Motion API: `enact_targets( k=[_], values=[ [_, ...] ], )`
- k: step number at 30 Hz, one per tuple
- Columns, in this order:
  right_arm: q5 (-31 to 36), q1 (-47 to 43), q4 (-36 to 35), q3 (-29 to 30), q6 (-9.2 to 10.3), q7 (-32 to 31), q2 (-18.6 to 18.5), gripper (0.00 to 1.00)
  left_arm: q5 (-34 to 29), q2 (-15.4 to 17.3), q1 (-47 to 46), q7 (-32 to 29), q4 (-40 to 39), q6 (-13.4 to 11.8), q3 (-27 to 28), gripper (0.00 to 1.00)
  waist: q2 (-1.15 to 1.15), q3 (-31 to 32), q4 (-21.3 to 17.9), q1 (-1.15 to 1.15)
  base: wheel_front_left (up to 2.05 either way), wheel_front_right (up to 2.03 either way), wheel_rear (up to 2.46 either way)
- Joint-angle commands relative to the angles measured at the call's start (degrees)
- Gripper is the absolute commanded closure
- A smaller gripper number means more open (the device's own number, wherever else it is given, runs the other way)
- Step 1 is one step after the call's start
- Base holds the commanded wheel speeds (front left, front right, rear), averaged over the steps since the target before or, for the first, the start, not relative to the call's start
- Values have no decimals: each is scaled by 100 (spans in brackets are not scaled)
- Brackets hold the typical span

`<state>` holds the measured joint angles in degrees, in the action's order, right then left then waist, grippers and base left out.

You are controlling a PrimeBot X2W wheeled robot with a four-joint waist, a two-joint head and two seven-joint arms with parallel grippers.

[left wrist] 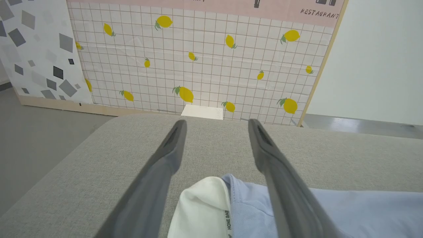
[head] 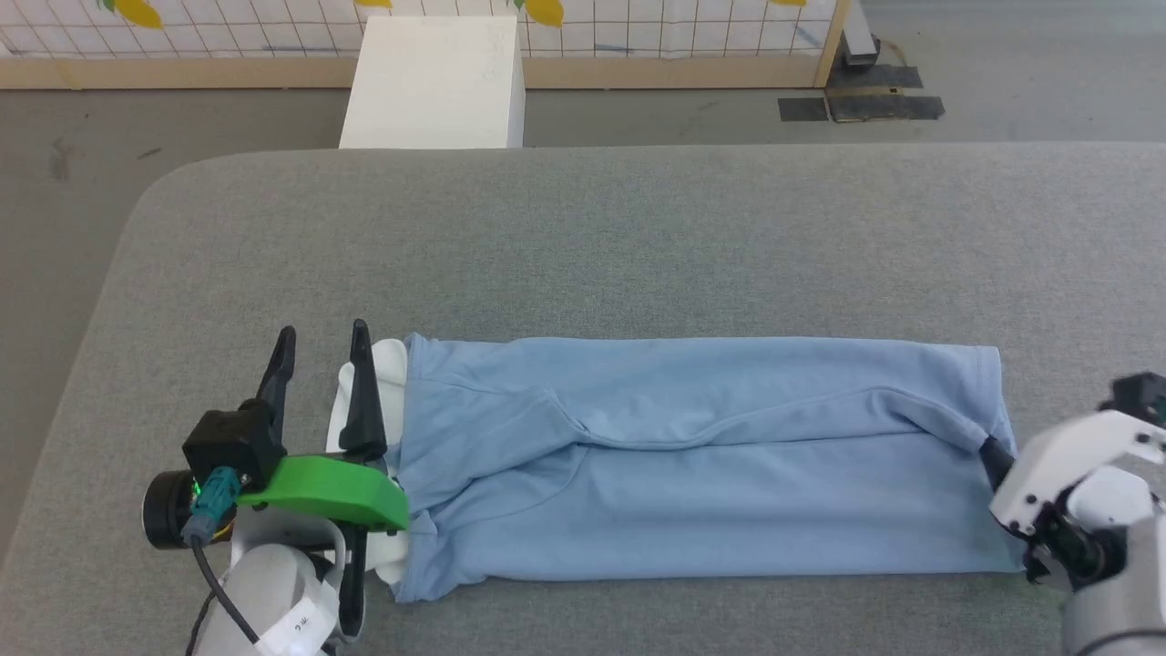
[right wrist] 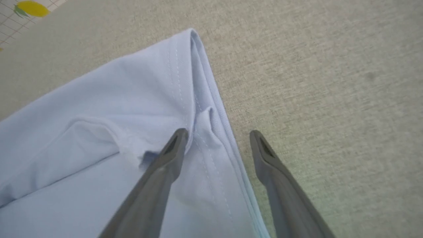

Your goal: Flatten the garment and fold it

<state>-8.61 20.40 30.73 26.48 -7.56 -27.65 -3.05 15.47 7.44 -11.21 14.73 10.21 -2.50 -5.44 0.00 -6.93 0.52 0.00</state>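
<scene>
Shirt (head: 692, 456) lies in a long folded strip on the table (head: 583, 246); left gripper (head: 323, 330) gapes over its white sleeve (left wrist: 201, 208), right gripper (right wrist: 218, 133) gapes astride the hem (right wrist: 211, 86)

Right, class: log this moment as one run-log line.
garment: folded in long band on grey table | left gripper: open, by white sleeve | right gripper: open, astride hem | held: nothing

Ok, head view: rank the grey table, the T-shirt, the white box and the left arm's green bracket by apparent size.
1. grey table
2. T-shirt
3. white box, farther from the camera, so likely bigger than it looks
4. green bracket, close to the camera
</scene>
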Motion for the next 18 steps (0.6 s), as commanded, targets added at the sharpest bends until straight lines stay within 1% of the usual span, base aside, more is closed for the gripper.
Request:
enact_targets(
  k=[1, 4, 7, 8, 9, 10, 11, 14, 16, 18],
  values=[
    [99, 191, 152, -3, 8, -64, 16, 0, -70, -44, -39, 26, 33, 59, 53, 0, 0, -20, 2, 0, 0, 0, 0],
    [257, 455, 525, -11, 8, -264, 16, 0, -153, -112, -64, 27, 92, 160, 135, 0, 0, -59, 7, 0, 0, 0, 0],
    [445, 640, 880, -16, 8, -591, 16, 0, -225, -174, -94, 27, 158, 255, 200, 0, 0, -91, 25, 0, 0, 0, 0],
    [489, 672, 968, -12, 8, -706, 16, 18, -240, -190, -102, 27, 183, 280, 217, 0, 0, -95, 31, 0, 0, 0, 0],
    [514, 707, 1057, -29, 8, -841, 16, 63, -259, -209, -110, 27, 212, 311, 235, 0, 0, -97, 39, 0, 0, 0, 0],
    [510, 736, 1114, -48, 8, -949, 16, 88, -277, -226, -117, 27, 237, 339, 254, 0, 0, -97, 45, 0, 0, 0, 0],
    [511, 749, 1129, -65, 8, -999, 16, 100, -291, -239, -123, 27, 253, 359, 270, 0, 0, -97, 48, 0, 0, 0, 0],
    [529, 730, 1035, -110, 8, -1019, 17, 100, -342, -279, -138, 27, 294, 405, 330, 0, 0, -90, 51, 0, 0, 0, 0],
    [606, 663, 854, -84, 8, -891, 4, 100, -376, -302, -142, 27, 306, 426, 367, 0, 0, -79, 52, 0, 0, 0, 0],
    [731, 585, 647, 2, 8, -697, -87, 100, -405, -321, -134, 27, 315, 445, 404, 0, 0, -68, 42, 0, 0, 0, 0]
  ],
)
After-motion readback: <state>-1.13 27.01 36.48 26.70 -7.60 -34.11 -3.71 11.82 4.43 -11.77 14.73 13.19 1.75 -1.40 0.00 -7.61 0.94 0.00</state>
